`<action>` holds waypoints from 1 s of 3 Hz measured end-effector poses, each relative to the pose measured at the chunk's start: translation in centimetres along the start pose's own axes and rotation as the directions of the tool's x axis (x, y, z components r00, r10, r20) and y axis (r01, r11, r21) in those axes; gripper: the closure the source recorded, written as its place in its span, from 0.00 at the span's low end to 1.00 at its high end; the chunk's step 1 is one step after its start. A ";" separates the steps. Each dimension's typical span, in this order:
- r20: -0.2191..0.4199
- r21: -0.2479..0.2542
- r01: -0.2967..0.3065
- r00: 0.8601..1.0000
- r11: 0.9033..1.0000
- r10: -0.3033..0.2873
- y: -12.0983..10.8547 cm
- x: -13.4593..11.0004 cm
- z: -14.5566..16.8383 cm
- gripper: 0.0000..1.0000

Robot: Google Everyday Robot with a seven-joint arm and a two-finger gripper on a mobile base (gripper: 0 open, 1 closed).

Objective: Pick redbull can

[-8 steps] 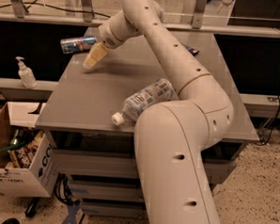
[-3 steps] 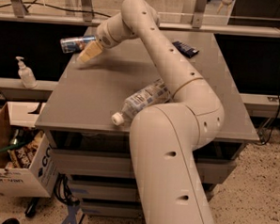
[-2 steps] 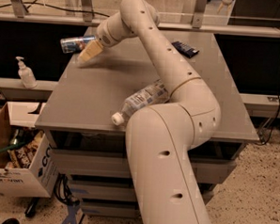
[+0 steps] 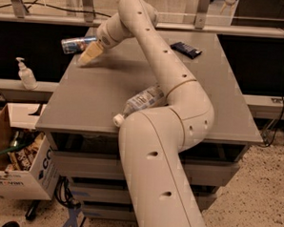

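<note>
The redbull can is a slim silver and blue can lying on the far left corner of the grey table. My gripper is at that corner and is open at the can's right end. One tan finger slants down below the can toward the tabletop. The other finger is hidden behind the can and the wrist. The can's left end sticks out past the table edge against the dark background.
A clear plastic bottle with a white cap lies near the table's front, against my arm. A dark snack wrapper lies at the far right. A soap dispenser stands on a ledge at left. A cardboard box sits on the floor.
The gripper and the can have stayed at the far left corner. My whole arm has shifted slightly, most visibly in the foreground.
</note>
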State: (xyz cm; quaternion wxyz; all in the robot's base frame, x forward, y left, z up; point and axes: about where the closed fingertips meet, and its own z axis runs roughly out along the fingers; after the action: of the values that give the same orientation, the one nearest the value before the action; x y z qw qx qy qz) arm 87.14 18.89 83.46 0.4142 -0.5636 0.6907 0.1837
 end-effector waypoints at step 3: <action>-0.012 -0.014 -0.017 1.000 1.000 0.017 0.1 0.5 0.9 0.72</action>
State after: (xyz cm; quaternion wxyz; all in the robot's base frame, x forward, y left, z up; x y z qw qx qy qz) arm 87.31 19.23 82.53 0.4047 -0.5618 0.6964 0.1888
